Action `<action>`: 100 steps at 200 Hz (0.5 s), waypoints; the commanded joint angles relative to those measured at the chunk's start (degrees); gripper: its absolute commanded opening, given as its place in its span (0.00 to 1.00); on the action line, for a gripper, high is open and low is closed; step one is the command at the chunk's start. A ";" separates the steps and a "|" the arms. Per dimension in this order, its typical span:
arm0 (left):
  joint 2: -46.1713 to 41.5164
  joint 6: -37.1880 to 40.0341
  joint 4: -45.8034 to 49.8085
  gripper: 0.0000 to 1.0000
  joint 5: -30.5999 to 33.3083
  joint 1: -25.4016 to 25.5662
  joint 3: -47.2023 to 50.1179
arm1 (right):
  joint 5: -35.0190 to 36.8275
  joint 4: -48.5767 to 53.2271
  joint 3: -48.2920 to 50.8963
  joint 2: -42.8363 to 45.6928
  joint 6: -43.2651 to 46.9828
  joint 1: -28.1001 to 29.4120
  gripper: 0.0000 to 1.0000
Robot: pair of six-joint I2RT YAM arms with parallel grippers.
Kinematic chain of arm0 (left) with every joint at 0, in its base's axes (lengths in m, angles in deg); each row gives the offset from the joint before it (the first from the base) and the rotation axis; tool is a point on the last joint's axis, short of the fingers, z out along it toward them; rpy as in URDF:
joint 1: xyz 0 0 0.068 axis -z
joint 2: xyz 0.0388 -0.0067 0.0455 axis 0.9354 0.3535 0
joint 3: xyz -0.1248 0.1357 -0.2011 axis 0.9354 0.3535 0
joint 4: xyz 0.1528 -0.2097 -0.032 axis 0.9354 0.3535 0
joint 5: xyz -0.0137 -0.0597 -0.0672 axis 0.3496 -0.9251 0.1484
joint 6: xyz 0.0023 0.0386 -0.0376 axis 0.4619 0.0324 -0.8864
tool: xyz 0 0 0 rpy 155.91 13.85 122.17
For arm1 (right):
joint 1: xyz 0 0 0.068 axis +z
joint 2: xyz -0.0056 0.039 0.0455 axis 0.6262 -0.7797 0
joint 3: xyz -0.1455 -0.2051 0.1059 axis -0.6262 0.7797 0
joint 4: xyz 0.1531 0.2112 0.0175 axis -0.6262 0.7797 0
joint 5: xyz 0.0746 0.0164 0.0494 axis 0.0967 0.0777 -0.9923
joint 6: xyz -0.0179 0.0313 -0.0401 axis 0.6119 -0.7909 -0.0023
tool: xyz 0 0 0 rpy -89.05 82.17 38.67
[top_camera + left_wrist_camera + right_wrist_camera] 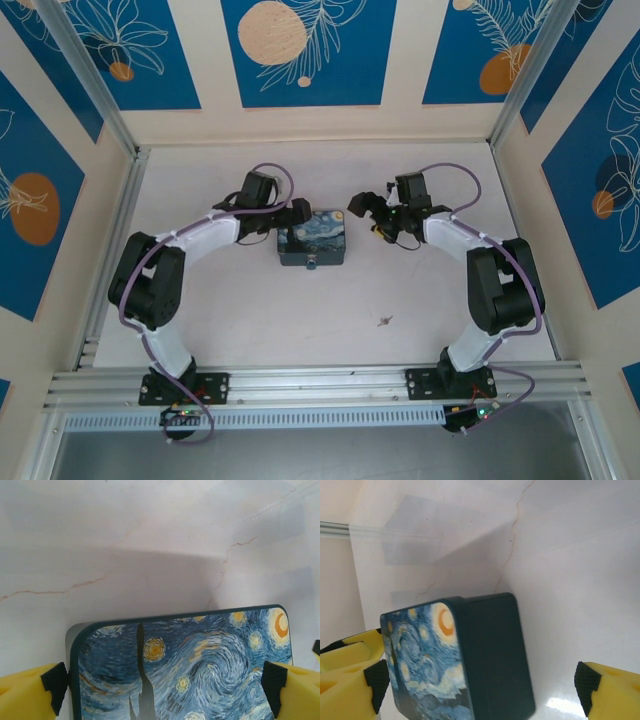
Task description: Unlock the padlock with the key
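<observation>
Top external view: the padlock point(311, 264) is a tiny speck at the middle of the box's near side, too small to make out further. The key point(384, 321) lies loose on the table point(250, 320), nearer the arm bases and right of the box point(312, 243), well apart from both grippers.

The left arm point(160, 280) bows out to the left, and the left gripper point(297, 216) sits at the box's far left corner. In the left wrist view its yellow fingers point(25, 695) stand wide on either side of the painted lid; whether they touch it cannot be told.

The right arm point(500, 285) bows out to the right. The right gripper point(368, 216) hangs just right of the box, apart from it, its jaws spread wide.
</observation>
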 commanded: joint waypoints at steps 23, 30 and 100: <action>0.55 -4.08 -4.81 1.00 0.29 3.50 0.16 | -3.87 -4.45 1.34 -2.16 -3.46 1.14 0.92; 0.38 -4.52 -5.15 1.00 0.43 3.89 0.37 | -3.90 -4.69 1.77 -2.05 -3.71 1.29 0.92; -6.12 -12.21 -13.17 1.00 3.26 5.75 12.33 | -4.49 -9.78 7.97 0.31 -7.21 3.46 0.79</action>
